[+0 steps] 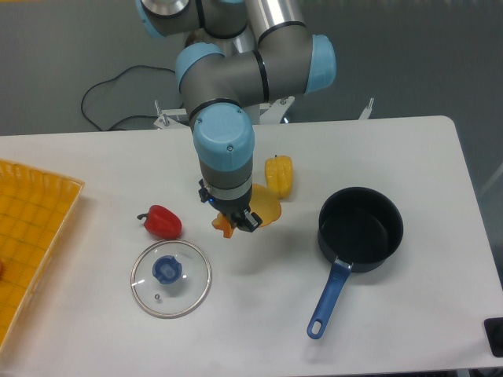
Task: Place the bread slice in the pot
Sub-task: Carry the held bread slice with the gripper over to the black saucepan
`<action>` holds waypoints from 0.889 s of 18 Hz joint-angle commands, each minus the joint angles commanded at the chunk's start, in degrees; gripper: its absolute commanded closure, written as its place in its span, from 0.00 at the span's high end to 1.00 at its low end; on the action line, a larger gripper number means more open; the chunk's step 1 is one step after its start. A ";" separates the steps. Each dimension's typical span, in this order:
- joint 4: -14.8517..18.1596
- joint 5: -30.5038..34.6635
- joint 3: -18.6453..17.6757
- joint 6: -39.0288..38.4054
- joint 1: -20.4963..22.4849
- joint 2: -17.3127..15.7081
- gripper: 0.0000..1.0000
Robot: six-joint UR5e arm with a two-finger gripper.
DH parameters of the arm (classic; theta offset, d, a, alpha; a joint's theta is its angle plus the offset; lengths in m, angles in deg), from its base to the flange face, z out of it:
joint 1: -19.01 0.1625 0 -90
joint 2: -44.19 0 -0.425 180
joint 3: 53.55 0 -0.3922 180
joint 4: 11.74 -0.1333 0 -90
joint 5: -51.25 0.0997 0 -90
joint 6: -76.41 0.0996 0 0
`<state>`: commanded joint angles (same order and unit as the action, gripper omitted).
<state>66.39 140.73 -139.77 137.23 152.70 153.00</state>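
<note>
Gripper (236, 222): jaws closed on the bread slice (266, 207), held above the table (409, 157).
Bread slice: beside the yellow pepper (279, 174), left of the pot (361, 228).
Pot: upright, handle toward the camera.

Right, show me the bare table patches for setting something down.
Bare: right of the pot to the table edge; the front strip between the glass lid and pot handle. Crowded: centre, where the gripper, bread slice, yellow pepper and red pepper cluster.
</note>
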 joint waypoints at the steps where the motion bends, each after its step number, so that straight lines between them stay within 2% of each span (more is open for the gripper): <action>1: -0.09 0.09 -0.09 0.00 0.00 0.09 0.00; 5: -0.44 0.70 0.35 0.00 0.79 -0.17 0.00; 10: -0.62 2.37 0.97 2.10 3.34 -2.11 0.00; 16: -0.35 2.55 0.97 5.44 5.62 -1.76 0.00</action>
<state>66.04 143.27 -138.80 142.67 158.32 151.24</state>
